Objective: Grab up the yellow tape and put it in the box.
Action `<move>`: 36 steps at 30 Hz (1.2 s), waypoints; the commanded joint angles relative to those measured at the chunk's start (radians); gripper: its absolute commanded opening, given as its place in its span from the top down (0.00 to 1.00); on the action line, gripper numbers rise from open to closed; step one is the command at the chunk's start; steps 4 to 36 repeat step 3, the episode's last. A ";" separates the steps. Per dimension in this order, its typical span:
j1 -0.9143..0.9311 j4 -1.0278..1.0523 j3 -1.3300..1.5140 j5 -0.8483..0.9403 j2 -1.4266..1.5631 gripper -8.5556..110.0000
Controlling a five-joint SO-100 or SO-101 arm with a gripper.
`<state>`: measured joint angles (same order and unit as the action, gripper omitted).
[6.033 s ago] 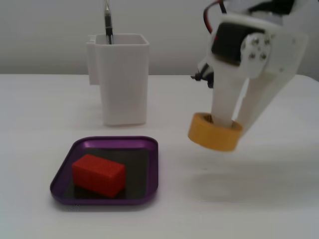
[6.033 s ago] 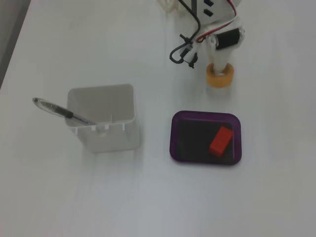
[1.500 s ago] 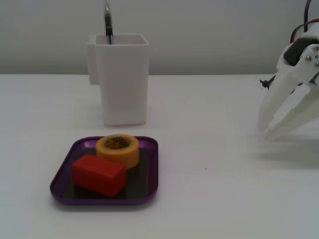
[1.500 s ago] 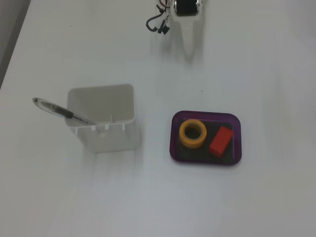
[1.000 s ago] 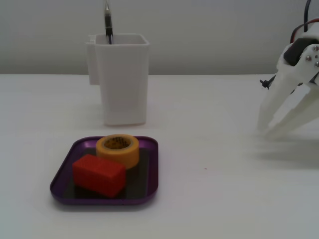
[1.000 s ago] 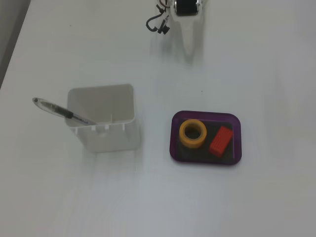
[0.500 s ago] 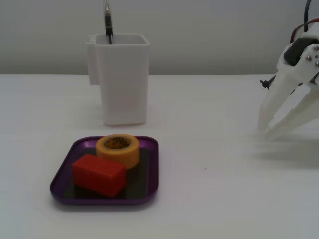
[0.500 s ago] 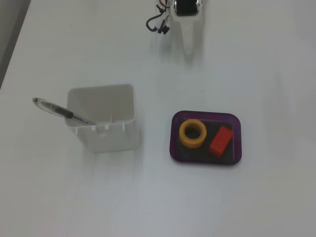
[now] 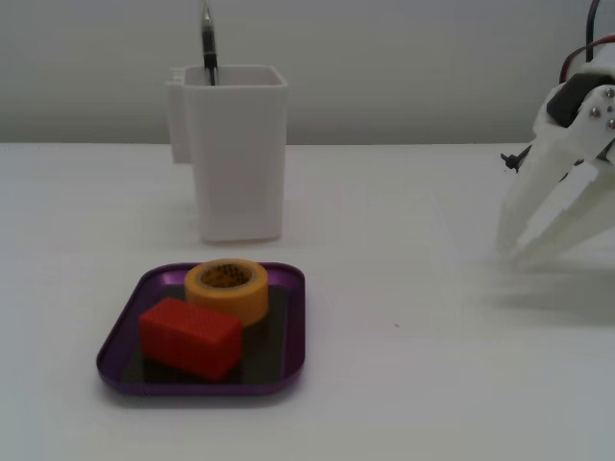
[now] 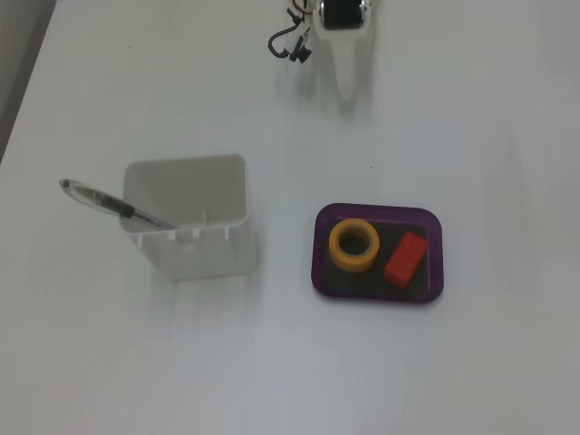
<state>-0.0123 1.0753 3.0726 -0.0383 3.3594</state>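
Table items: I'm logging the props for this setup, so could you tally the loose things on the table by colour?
Yellow: 1, the tape
Red: 1, the block
Purple: 1, the box
White: 1, the container
Dark: 1, the pen
Total: 5

The tape (image 9: 228, 287) and the block (image 9: 190, 337) lie inside the box (image 9: 119, 341), side by side. In that fixed view, the container (image 9: 235, 154) stands behind the box, holding a pen (image 9: 208, 43). The gripper (image 9: 519, 252) is well apart, far right.
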 commanded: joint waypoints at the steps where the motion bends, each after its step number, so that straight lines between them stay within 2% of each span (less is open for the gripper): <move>1: 0.000 -0.015 0.011 0.003 0.095 0.93; 36: 0.000 -0.015 0.011 0.003 0.095 0.93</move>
